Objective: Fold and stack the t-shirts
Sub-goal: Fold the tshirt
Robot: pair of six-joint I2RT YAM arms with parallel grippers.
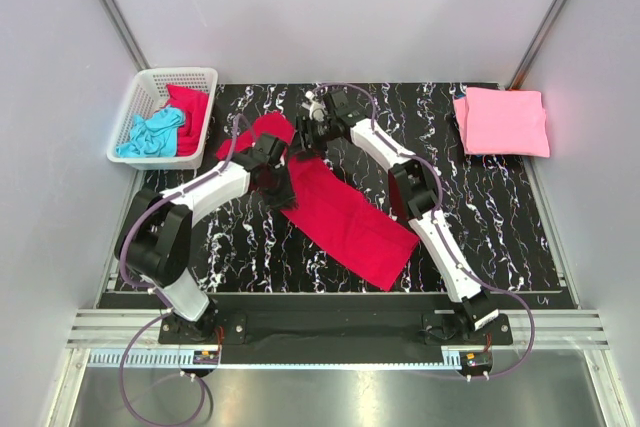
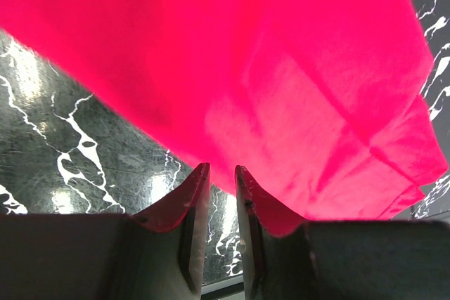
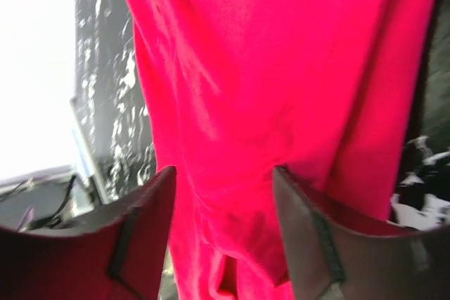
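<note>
A crimson red t-shirt (image 1: 345,217) lies in a long diagonal strip across the black marbled mat (image 1: 250,247). My left gripper (image 1: 285,192) hovers at the strip's left edge. In the left wrist view its jaws (image 2: 221,168) stand a narrow gap apart, the mat shows between them, and the red cloth (image 2: 281,68) starts at their tips. My right gripper (image 1: 308,127) is at the shirt's far end. Its jaws (image 3: 223,170) stand wide apart, with red cloth (image 3: 267,68) hanging loose between them. A folded light pink t-shirt (image 1: 500,122) lies at the back right.
A white lattice basket (image 1: 140,97) at the back left holds a turquoise shirt (image 1: 150,135) and a red one (image 1: 190,107). Grey walls close in the mat on three sides. A metal rail (image 1: 330,332) with both arm bases runs along the near edge.
</note>
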